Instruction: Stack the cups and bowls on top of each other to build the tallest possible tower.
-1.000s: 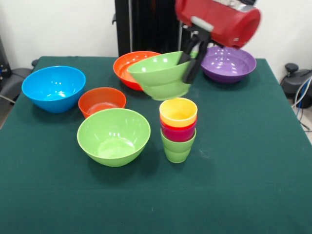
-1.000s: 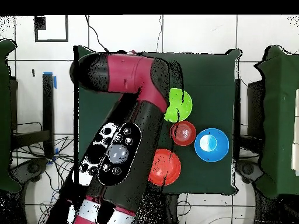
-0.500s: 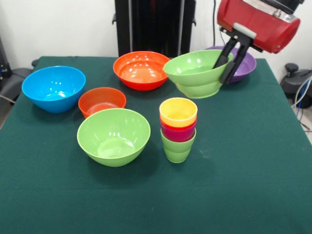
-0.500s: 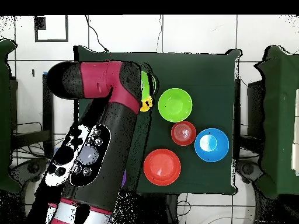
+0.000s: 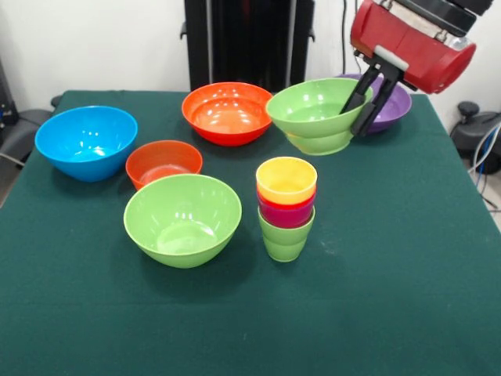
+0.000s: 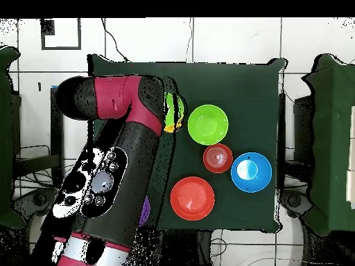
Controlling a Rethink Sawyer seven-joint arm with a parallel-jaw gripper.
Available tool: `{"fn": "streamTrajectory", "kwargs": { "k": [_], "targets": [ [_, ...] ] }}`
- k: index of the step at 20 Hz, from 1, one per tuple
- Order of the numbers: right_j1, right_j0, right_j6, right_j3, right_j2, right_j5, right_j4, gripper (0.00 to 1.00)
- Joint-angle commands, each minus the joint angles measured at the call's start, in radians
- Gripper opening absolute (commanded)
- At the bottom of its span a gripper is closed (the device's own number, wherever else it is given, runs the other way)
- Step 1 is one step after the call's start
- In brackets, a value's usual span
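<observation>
Nearest the camera, a large green bowl [image 5: 182, 218] sits beside the short tower [image 5: 286, 207] of nested cups, yellow on top; behind them lie the small orange bowl [image 5: 163, 163], blue bowl [image 5: 86, 142] and big orange bowl [image 5: 228, 112]. At the back right, the gripper [image 5: 366, 98] pinches the rim of a tilted green bowl [image 5: 317, 115], partly hiding the purple bowl [image 5: 393, 100]. Glossy plastic looks light, stiff and slippery; the rim seems the surest hold. Overhead, the arm [image 6: 114, 159] hides most of this
</observation>
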Motion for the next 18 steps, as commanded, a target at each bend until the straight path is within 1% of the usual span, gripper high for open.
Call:
{"fn": "streamTrajectory", "kwargs": {
  "k": [1, 4, 7, 9, 13, 18],
  "targets": [
    [0.043, -0.021, -0.178, 0.08, 0.119, 0.119, -0.116, 0.0],
    [0.05, -0.025, -0.186, 0.067, 0.118, 0.131, -0.136, 0.0],
    [0.057, -0.027, -0.2, 0.04, 0.111, 0.167, -0.161, 0.0],
    [0.073, -0.019, -0.183, 0.02, 0.09, 0.178, -0.184, 0.0],
    [0.085, -0.021, -0.183, -0.004, 0.092, 0.213, -0.21, 0.0],
    [0.112, -0.028, -0.158, -0.045, 0.089, 0.245, -0.238, 0.0]
  ]
}}
